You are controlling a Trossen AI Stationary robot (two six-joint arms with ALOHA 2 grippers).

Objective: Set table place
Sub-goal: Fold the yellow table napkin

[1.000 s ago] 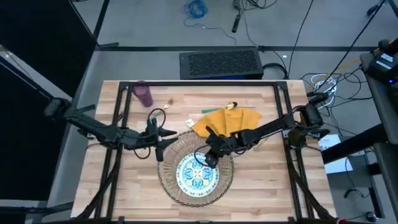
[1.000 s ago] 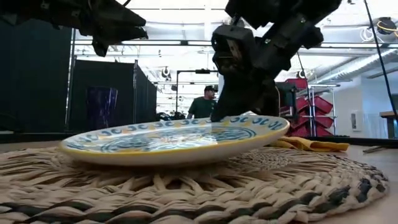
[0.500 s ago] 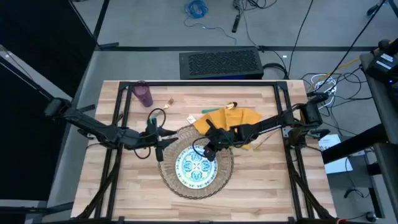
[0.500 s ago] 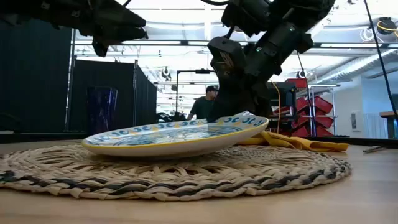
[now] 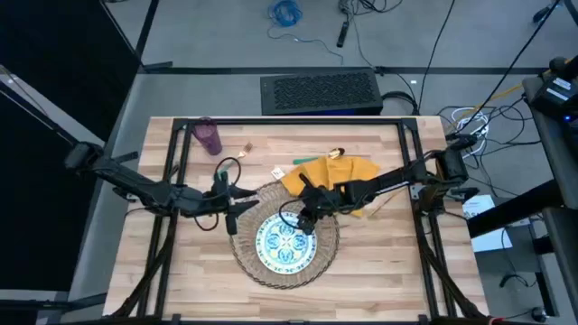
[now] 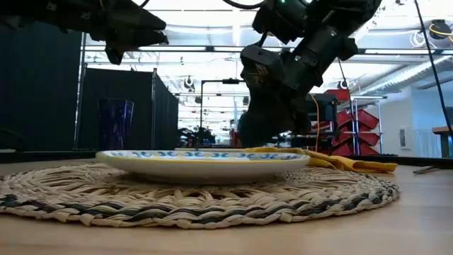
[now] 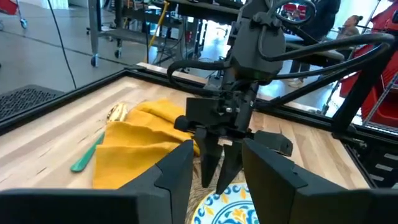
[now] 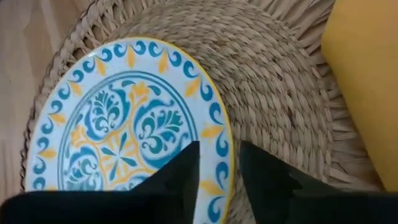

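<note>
The white plate with the teal pattern (image 5: 283,244) lies flat on the round straw placemat (image 5: 327,255) in the middle of the table. My right gripper (image 5: 305,221) points down at the plate's far-right rim and is open around it. My left gripper (image 5: 238,201) hangs open in the air over the placemat's far-left edge and touches nothing. The mustard napkin (image 5: 334,173) lies on the table just beyond the mat, with a teal-handled piece of cutlery (image 5: 305,161) and a gold piece (image 5: 337,153) at its far side. The purple cup (image 5: 209,136) stands at the far left. My right gripper has the plate's rim (image 8: 222,146) on its far-right side between its two fingers, one over the plate's inside and one outside it over the mat. The fingers come from above, pointing down. The plate (image 6: 202,159) rests flat on the placemat (image 6: 212,202).
A small fork (image 5: 248,146) lies near the cup. Black rails (image 5: 178,153) frame the table on the left, right and far sides. Bare wood shows on the near side of the mat and at the near left and right.
My right gripper has gone a little toward the far edge with the plate, and the placemat has slid that way too. The plate's far-right rim, held raised a second ago, has come down, and the plate now lies level on the mat.
</note>
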